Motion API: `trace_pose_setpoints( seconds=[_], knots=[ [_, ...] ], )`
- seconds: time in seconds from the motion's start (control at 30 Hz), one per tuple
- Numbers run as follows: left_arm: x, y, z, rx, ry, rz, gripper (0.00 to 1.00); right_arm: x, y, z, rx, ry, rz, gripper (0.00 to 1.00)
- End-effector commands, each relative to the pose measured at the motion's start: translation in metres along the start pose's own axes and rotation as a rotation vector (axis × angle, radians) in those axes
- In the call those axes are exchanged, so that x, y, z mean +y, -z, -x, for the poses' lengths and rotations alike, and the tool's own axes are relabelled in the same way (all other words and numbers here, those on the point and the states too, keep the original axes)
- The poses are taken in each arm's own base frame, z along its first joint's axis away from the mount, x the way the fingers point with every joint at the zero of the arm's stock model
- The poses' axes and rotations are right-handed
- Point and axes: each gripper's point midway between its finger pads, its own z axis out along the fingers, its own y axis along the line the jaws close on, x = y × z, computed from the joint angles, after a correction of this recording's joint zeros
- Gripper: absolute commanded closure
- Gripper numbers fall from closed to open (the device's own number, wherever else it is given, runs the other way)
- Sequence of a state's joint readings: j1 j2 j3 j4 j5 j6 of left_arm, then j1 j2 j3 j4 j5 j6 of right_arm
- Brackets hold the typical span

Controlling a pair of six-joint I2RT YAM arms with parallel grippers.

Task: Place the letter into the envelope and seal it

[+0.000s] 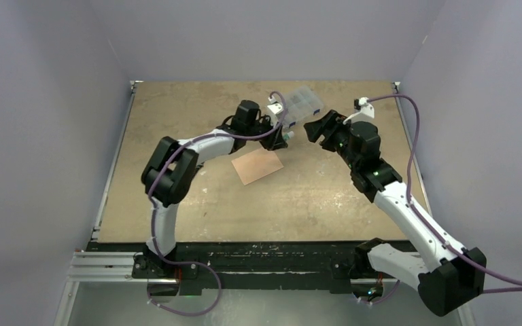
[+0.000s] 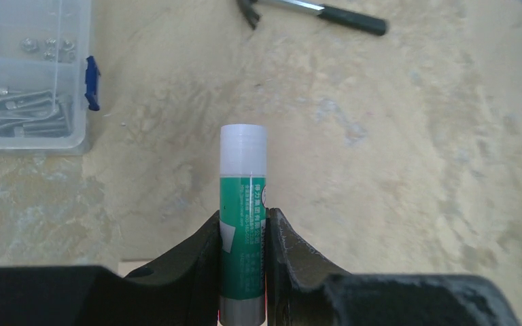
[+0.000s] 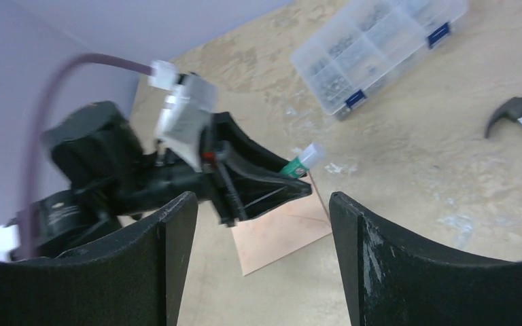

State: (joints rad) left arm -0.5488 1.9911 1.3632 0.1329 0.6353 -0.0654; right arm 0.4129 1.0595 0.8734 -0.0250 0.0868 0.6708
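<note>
step: likely sealing, capped glue stick (image 2: 242, 193) clamped in left end effector (image 2: 243, 216) | right end effector (image 3: 259, 202) apart | next: grip cap (image 2: 243, 146), pull off

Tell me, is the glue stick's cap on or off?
On: a whitish cap covers the end of the glue stick between the left fingers.

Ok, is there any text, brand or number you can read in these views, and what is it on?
Glue stick in the left gripper: white print on its green label, too small and blurred to read.
Salmon-tan paper: no writing visible.
Parts box and hammer: no labels visible.
Nothing else carries readable text.
</note>
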Motion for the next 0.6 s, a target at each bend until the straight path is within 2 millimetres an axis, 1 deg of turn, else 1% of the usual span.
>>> trace_pose_setpoints(
  seconds=[0.0, 0.1, 0.2, 0.3, 0.47, 0.57],
  knots=[
    [0.036, -0.032, 0.014, 0.007, -0.169, 0.150, 1.00, -0.018, 0.018, 0.015, -0.068, -0.002, -0.103, 0.27],
    [0.063, -0.041, 0.010, 0.019, -0.238, 0.301, 1.00, -0.019, 0.023, 0.012, -0.063, -0.003, -0.101, 0.27],
    [0.077, -0.045, 0.004, 0.038, -0.297, 0.364, 1.00, -0.019, 0.023, 0.007, -0.045, -0.008, -0.092, 0.27],
    [0.083, -0.052, -0.007, 0.071, -0.321, 0.356, 1.00, -0.018, 0.022, 0.003, -0.029, -0.011, -0.082, 0.27],
    [0.087, -0.065, -0.021, 0.091, -0.315, 0.332, 0.92, -0.014, 0.020, 0.001, -0.017, -0.013, -0.063, 0.27],
    [0.096, -0.070, -0.028, 0.118, -0.305, 0.354, 0.88, -0.011, 0.020, 0.000, -0.010, -0.018, -0.052, 0.28]
  ],
)
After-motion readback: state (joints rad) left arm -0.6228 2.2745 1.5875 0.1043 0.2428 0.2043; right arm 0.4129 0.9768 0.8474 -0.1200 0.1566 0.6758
